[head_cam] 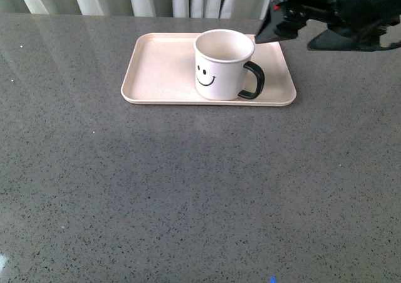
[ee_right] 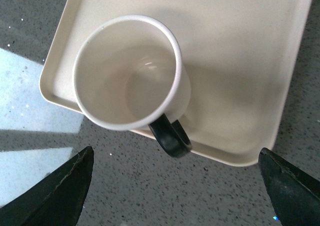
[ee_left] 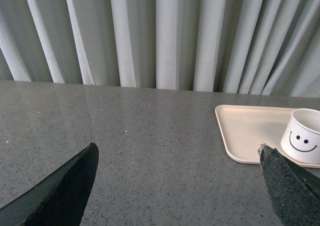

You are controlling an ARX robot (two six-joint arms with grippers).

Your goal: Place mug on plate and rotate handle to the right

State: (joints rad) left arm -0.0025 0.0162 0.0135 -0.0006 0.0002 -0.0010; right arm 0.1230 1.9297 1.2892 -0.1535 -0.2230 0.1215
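The cream-white mug [head_cam: 219, 65] with a black smiley face stands upright on the right part of the pale pink plate [head_cam: 160, 70]. Its black handle [head_cam: 253, 81] points right. My right gripper [head_cam: 294, 36] is open and empty, raised above and just right of the mug, at the plate's far right corner. The right wrist view looks down into the empty mug [ee_right: 131, 73], with the handle [ee_right: 170, 135] over the plate's rim [ee_right: 235, 158] and the open gripper [ee_right: 177, 186] apart from it. My left gripper [ee_left: 177, 186] is open over bare table; its view shows the mug [ee_left: 303, 142] and plate [ee_left: 245, 131] far off.
The grey speckled table [head_cam: 188, 189] spreads wide in front of the plate. Pale curtains [ee_left: 165, 36] hang behind the table's far edge. A patch of bright reflection lies on the table beside the plate [ee_right: 25, 106].
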